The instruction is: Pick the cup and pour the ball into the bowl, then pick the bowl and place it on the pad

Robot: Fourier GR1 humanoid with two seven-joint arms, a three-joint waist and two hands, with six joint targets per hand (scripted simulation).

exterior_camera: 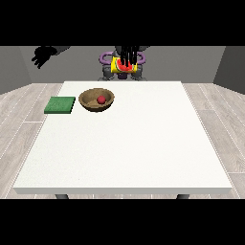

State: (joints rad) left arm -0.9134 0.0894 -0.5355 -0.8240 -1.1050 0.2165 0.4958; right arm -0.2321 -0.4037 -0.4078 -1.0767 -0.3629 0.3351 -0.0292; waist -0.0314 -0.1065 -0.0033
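With the red ball [101,99] already in the wooden bowl [91,102], pouring looks done; the hand at the view's right [128,56] holds the cup [124,66] in curled fingers, the hand at the view's left [44,55] hangs relaxed, and next the bowl must go onto the green pad [60,105] just beside it.

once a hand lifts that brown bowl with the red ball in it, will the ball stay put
Probably it shifts. The red ball looks round and lies loose in the brown bowl, so any tilt could roll it. The rim stands well above it, so it likely stays inside.
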